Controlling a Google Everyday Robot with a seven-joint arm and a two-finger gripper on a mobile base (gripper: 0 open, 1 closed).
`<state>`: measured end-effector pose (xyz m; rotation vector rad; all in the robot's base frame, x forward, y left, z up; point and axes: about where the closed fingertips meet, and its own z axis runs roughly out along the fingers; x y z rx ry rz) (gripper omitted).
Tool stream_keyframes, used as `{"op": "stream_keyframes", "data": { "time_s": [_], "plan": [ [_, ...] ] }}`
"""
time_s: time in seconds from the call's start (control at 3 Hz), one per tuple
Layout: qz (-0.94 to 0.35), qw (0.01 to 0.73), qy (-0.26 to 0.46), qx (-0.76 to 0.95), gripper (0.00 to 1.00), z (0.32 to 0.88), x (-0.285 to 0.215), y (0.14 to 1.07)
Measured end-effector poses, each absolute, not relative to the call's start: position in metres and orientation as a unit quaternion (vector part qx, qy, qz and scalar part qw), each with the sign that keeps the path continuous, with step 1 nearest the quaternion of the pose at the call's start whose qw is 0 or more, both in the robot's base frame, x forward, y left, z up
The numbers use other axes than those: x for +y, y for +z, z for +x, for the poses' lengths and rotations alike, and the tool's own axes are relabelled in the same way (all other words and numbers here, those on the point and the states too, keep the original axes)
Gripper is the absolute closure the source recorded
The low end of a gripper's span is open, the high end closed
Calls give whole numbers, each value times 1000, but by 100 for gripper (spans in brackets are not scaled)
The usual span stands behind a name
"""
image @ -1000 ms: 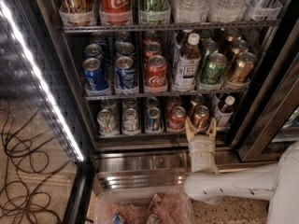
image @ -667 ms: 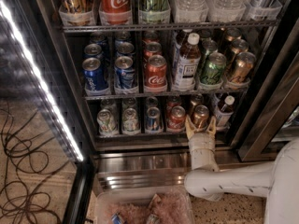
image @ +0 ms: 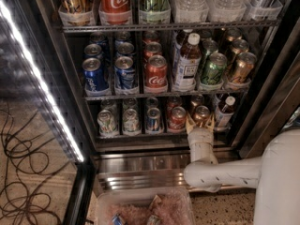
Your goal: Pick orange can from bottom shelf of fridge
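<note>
Gripper [image: 200,123] sits at the right end of the bottom shelf [image: 140,136], around the lower part of the orange can [image: 202,112]. I can't tell if it's clamped on the can or loose around it. The can stands upright with its long axis vertical and silver top up, in the front row of the shelf, right at the rail. From my gripper it lies straight ahead, into the fridge [image: 164,161], centred on the wrist line with no offset left or right that I can see.

The red can [image: 177,118] is just beside it on the left. A small white-capped bottle [image: 224,110] is just beside it on the right. Another can stands close behind, partly hidden. It's a tight slot with neighbours near on both sides.

My arm [image: 220,172] comes in from the lower right, over the steel sill, with the wrist pointing up toward the shelf.

Judgement: the reach is done and the grasp is the step in hand. The next move needs a firm hold, then a pull straight back along the wrist line and over the rail. Drifting sideways could knock the red can or the bottle.
</note>
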<state>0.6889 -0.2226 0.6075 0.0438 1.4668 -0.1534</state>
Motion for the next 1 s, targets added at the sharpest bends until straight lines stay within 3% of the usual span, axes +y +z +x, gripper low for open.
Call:
{"op": "stream_keyframes", "data": {
  "time_s": [0.67, 1.0],
  "plan": [
    [32, 746, -78, 660, 30, 699, -229, 611],
    [32, 746, -78, 660, 48, 699, -229, 611]
  ]
}}
